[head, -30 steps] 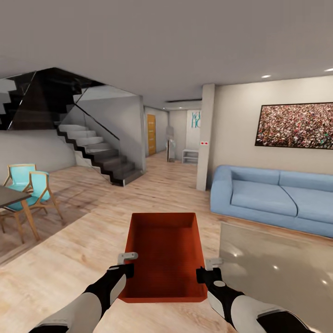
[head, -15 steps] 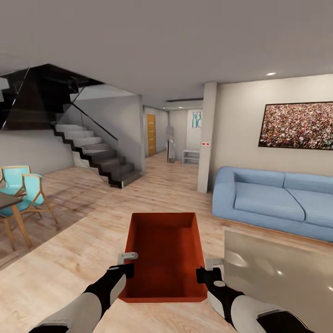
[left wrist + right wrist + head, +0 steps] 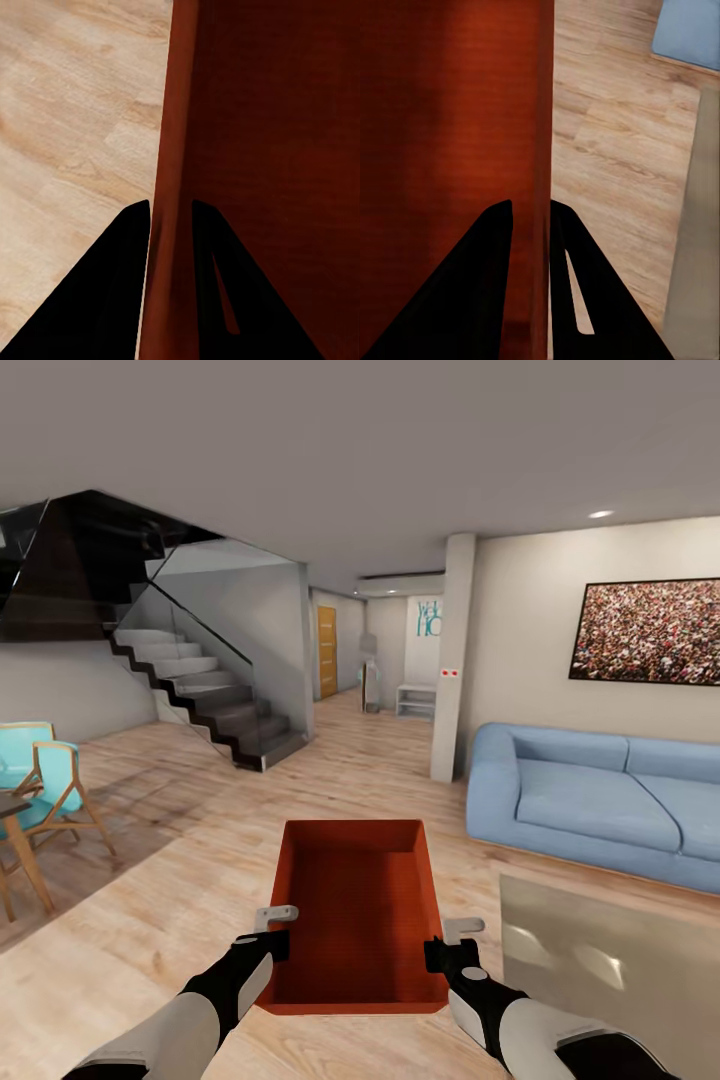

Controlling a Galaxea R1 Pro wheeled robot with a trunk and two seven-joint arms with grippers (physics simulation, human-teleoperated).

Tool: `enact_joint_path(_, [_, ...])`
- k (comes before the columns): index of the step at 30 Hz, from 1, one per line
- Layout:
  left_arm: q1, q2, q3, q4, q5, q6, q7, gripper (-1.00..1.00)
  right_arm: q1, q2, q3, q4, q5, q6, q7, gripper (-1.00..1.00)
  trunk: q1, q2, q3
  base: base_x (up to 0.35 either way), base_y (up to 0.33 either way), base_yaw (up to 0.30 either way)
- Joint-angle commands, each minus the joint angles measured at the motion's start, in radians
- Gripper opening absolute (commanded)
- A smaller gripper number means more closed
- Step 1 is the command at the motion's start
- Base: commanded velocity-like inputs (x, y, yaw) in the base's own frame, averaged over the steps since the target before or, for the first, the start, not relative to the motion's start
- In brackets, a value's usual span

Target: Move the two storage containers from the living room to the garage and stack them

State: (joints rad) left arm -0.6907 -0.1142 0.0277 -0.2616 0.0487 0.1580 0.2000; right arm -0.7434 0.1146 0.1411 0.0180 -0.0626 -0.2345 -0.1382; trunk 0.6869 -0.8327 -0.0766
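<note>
Ahead, held level between both arms over the light wood plank floor (image 3: 160, 920) of the living room: one orange-red storage container (image 3: 352, 905), open side up, long axis running away from the trunk toward the far hallway. Thin plain walls, flat bottom, rectangular. Left gripper (image 3: 169, 214) pinching the left wall, right gripper (image 3: 531, 212) pinching the right wall, one dark finger inside, one outside. Blue sofa (image 3: 600, 800) off to the right, glossy table (image 3: 620, 970) just beside.

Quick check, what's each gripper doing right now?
Left gripper: shut on the storage container's left wall, fingers either side.
Right gripper: shut on the same container's right wall.
</note>
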Motion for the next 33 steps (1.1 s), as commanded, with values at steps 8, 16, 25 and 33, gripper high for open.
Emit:
enact_joint_path(8, [-0.001,0.001,0.026,-0.005,-0.020,-0.046,0.068,-1.00,-0.001,0.000,-0.025,0.003,-0.003,-0.002,-0.003,-1.00,0.001,-0.001,-0.002,0.321,0.074,0.000])
enact_joint_path(16, [-0.001,0.001,0.026,-0.005,-0.020,-0.046,0.067,-1.00,-0.001,0.000,-0.025,0.003,-0.003,-0.002,-0.003,-1.00,0.001,-0.001,-0.002,0.321,0.074,0.000])
enact_joint_path(25, [-0.001,0.001,0.026,-0.005,-0.020,-0.046,0.067,-1.00,-0.001,0.000,-0.025,0.003,-0.003,-0.002,-0.003,-1.00,0.001,-0.001,-0.002,0.321,0.074,0.000])
enact_joint_path(33, [-0.001,0.001,0.026,-0.005,-0.020,-0.046,0.067,-1.00,-0.001,0.000,-0.025,0.003,-0.003,-0.002,-0.003,-1.00,0.001,-0.001,-0.002,0.321,0.074,0.000])
